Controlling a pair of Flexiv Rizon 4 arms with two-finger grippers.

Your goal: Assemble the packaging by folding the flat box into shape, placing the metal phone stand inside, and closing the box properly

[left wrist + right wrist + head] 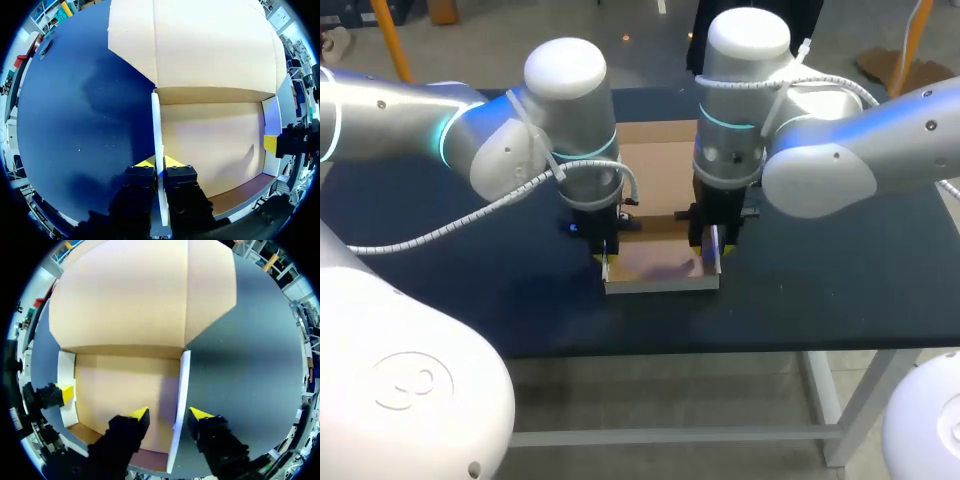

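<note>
On table point(470, 290), half-folded box point(660, 266), left fingers point(145, 163) pinching wall

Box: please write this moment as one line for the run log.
stage: box part-folded | left gripper: shut on left wall | right gripper: open, astride right wall | lid flap: flat | phone stand: not seen

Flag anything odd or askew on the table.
Nothing stands out. The box sits square, lid flat behind; the left end effector pinches its upright left wall, the right end effector straddles the right wall.
</note>
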